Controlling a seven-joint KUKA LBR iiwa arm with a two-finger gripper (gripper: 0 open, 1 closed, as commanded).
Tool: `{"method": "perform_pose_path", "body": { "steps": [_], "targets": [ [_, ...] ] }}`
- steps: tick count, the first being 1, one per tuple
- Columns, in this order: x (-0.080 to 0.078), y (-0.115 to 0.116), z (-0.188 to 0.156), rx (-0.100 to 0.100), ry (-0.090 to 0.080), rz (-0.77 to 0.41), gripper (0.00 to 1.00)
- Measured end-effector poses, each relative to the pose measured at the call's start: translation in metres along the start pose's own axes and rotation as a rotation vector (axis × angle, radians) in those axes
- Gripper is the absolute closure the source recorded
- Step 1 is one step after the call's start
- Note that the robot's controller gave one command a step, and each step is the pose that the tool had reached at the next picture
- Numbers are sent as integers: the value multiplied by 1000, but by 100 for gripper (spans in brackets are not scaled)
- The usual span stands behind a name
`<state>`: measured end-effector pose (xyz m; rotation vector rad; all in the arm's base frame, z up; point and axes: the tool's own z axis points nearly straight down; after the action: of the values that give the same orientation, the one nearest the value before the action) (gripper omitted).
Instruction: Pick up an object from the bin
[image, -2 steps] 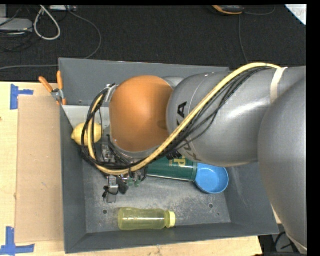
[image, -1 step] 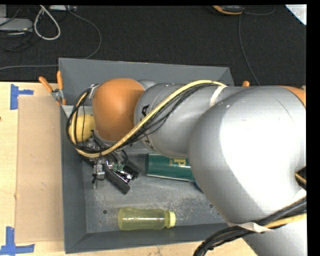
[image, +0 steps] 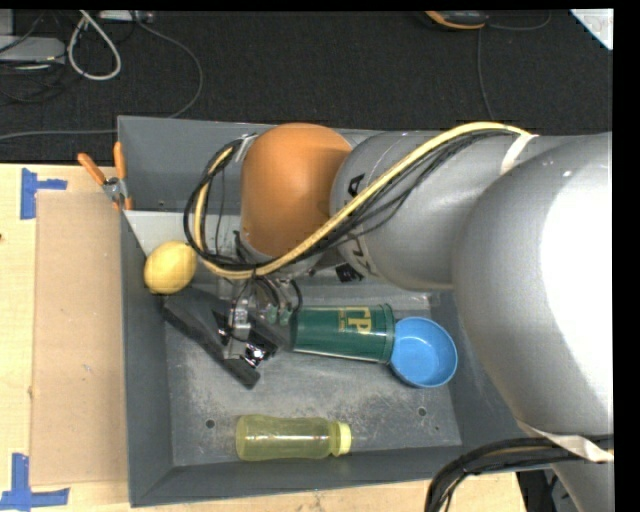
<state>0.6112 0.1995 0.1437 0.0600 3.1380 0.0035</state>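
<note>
My claw (image: 243, 338) hangs slantwise left of the bin's (image: 300, 435) middle; I cannot tell how wide it stands. The bin holds a green can (image: 345, 333) just to the right, a blue bowl (image: 425, 352), a lemon (image: 170, 267) and a pale yellow bottle (image: 292, 438).

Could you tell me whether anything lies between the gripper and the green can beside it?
Nothing visible does. The gripper is the black bar over the left half of the bin; the green can lies beside it, and the lemon past the bar's upper end.
</note>
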Motion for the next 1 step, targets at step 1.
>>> {"method": "perform_pose_path", "body": {
  "steps": [1],
  "targets": [
    [11, 45, 45, -2, 6, 111, 0]
  ]
}}
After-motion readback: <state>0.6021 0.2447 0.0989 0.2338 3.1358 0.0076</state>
